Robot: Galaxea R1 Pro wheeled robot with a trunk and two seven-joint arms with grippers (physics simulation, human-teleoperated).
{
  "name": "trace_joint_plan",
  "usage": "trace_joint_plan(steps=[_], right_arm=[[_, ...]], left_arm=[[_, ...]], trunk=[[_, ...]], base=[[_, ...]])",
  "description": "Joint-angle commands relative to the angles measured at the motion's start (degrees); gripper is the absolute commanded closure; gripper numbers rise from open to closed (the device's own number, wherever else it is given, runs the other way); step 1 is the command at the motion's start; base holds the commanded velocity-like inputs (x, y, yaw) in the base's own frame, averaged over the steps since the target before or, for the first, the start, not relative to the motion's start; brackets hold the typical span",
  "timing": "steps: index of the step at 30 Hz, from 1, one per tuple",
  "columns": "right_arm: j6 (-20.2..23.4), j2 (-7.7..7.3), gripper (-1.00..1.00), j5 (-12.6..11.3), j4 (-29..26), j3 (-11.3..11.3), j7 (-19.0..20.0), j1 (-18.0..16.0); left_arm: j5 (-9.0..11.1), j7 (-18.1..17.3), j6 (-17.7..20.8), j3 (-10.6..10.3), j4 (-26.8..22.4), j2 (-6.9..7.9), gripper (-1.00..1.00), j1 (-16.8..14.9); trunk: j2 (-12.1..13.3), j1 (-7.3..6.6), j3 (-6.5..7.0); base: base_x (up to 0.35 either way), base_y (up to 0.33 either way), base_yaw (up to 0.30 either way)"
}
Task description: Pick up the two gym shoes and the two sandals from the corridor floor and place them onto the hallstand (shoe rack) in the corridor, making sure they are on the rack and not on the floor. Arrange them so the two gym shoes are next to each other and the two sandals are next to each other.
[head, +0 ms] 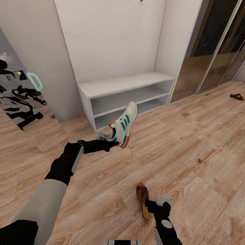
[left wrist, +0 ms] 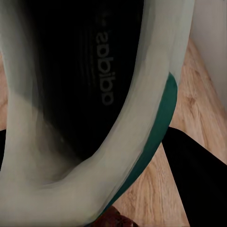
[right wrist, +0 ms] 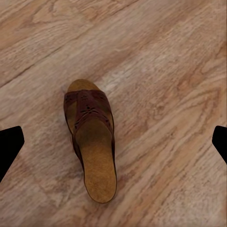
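The left arm, grey forearm and black wrist, reaches forward toward the low light-grey hallstand, its left gripper clamped on the heel of an off-white green-striped sneaker. The right gripper hangs further from the hallstand, jaws spread wide.

**Shoes, floor and rack**

One off-white gym shoe with green stripes and red accents is held above the corridor floor, toe raised toward the light-grey hallstand, whose two shelf slots are seen empty. A brown sandal lies flat on the planks; another sandal lies far off.
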Motion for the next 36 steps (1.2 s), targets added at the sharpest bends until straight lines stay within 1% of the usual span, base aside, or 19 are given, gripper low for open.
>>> trace_joint_plan(steps=[1,5,10,11,14,36], right_arm=[[0.4,-0.02,-1.0,0.0,-0.1,0.1,-0.4,0.0],[0.4,-0.03,-1.0,0.1,-0.1,0.1,-0.4,0.0],[0.4,-0.03,-1.0,0.1,-0.1,0.0,-0.4,0.0],[0.4,-0.03,-1.0,0.1,-0.1,0.0,-0.4,0.0],[0.4,-0.03,-1.0,0.0,-0.1,0.0,-0.4,0.0],[0.4,-0.03,-1.0,0.0,-0.1,0.0,-0.4,0.0]], left_arm=[[0.2,-0.2,0.5,0.0,0.0,0.01,1.0,0.0],[0.2,-0.3,1.4,-0.1,-0.1,0.02,1.0,-0.2],[0.3,-0.3,4.2,-0.1,-1.1,0.08,1.0,-0.3],[0.3,-0.3,5.1,-0.1,-1.9,0.11,1.0,-0.3],[0.3,-0.3,5.6,-0.2,-2.5,0.08,1.0,-0.2],[0.3,-0.4,6.0,-0.1,-2.9,-0.04,1.0,-0.1]], trunk=[[-0.4,0.21,-0.3],[-2.0,1.09,-1.33],[-4.0,2.19,-2.65],[-4.4,2.41,-2.92],[-5.7,3.07,-3.73],[-5.9,3.63,-10.57]], base=[[0.0,0.0,0.002],[0.0,0.0,0.001],[0.0,0.0,0.0],[0.0,0.0,0.0],[0.0,0.0,0.0],[0.0,0.0,0.0]])
